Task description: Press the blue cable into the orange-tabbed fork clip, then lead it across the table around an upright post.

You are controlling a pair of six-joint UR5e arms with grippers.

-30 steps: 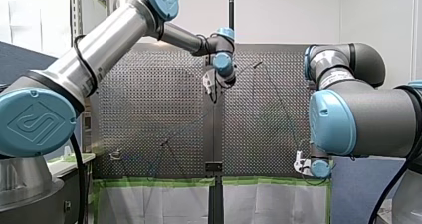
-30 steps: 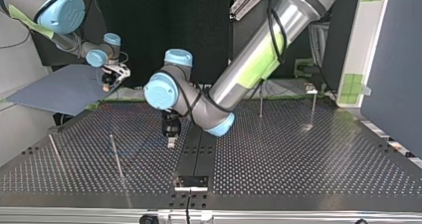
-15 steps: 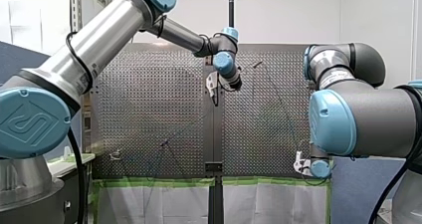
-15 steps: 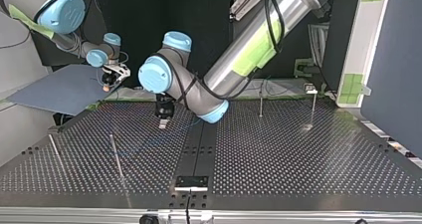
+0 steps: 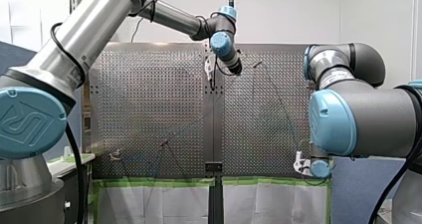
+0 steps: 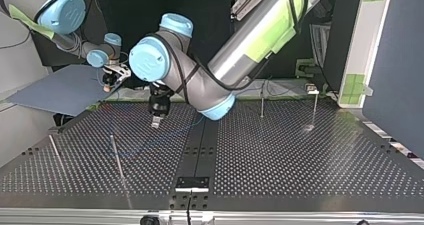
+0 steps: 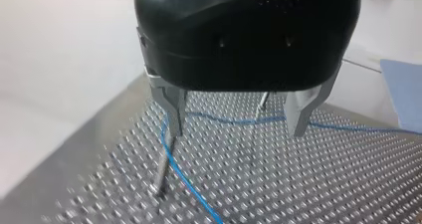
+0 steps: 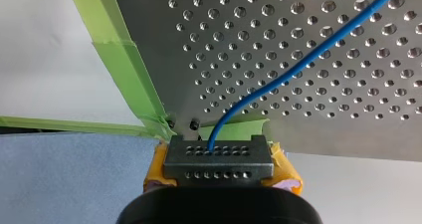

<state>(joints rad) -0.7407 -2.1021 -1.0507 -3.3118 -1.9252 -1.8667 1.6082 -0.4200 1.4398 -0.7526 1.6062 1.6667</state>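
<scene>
Bright, even light (sheen on the table (image 6: 310, 135)).

The perforated table (image 6: 300, 155) is shiny silver metal; the blue cable (image 8: 318, 50) has a smooth plastic sheath; my left gripper (image 7: 238, 129) has a glossy black shell and bare metal fingers.

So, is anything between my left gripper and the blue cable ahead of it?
Nothing visible. The left gripper hangs open over the blue cable; a thin post stands beside one finger, next to the cable, not across it.
</scene>
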